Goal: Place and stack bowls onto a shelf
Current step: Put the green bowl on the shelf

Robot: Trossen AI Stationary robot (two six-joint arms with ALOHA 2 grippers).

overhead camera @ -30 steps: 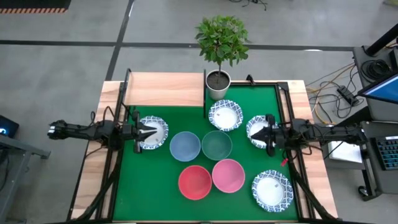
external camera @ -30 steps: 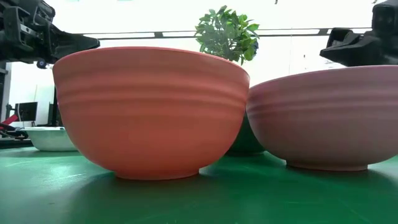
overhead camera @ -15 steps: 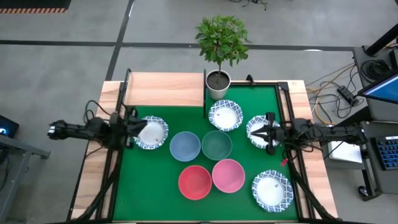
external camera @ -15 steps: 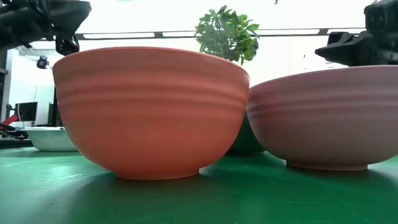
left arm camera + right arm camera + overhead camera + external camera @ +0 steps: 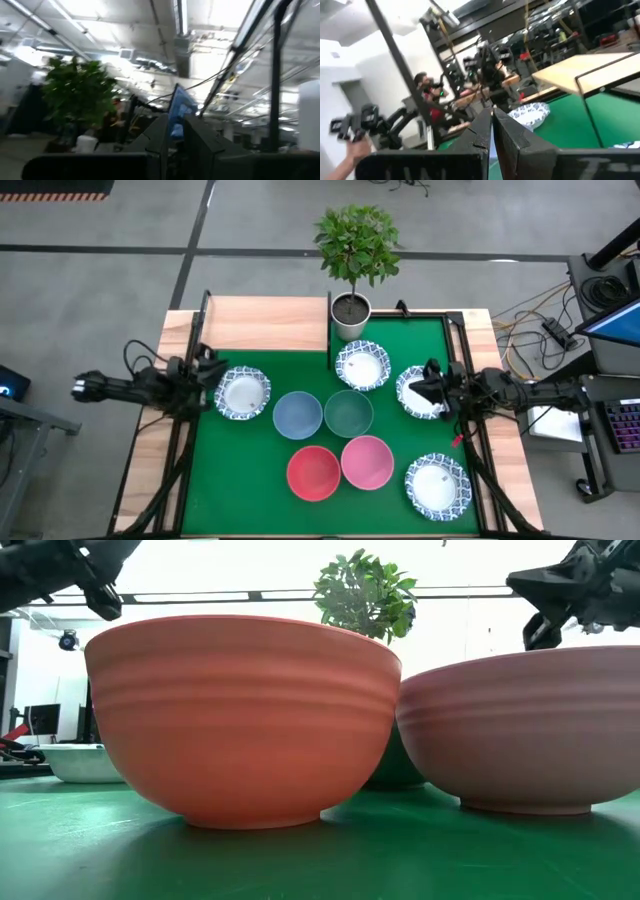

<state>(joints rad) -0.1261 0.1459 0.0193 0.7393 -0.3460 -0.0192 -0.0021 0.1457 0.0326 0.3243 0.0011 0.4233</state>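
Eight bowls, all on the mat (image 5: 250,480), none yet on the shelf (image 5: 265,323).

Nearest: red bowl (image 5: 313,472) and pink bowl (image 5: 367,461) touching side by side, with the near patterned bowl (image 5: 437,485) just right of the pink.

Next row: blue bowl (image 5: 297,415) and green bowl (image 5: 348,413), rims touching.

Beyond these: left patterned bowl (image 5: 243,393), right patterned bowl (image 5: 410,395), and far patterned bowl (image 5: 362,365) just beside the plant pot (image 5: 350,315).

Farthest: shelf at the mat's far-left corner, bare, with the pot at its right end.

Left gripper (image 5: 212,373) just outside the left patterned bowl's rim and above it, pinched together on nothing. Right gripper (image 5: 420,385) over the right patterned bowl's outer edge, likewise closed and empty.

Likely hazards, judged from this layout:
- Closed tips descending onto a rim instead of straddling it, tipping or skidding a shallow bowl into the blue or green neighbour.
- Thin grip on a sloped rim, slipping mid-carry.
- Right-arm path to the shelf crossing the far patterned bowl and the pot, with a toppled plant as the cost.
- Both arms converging on a narrow shelf, risking collision.
- Off-centre stacking, leaving a tilted pile.
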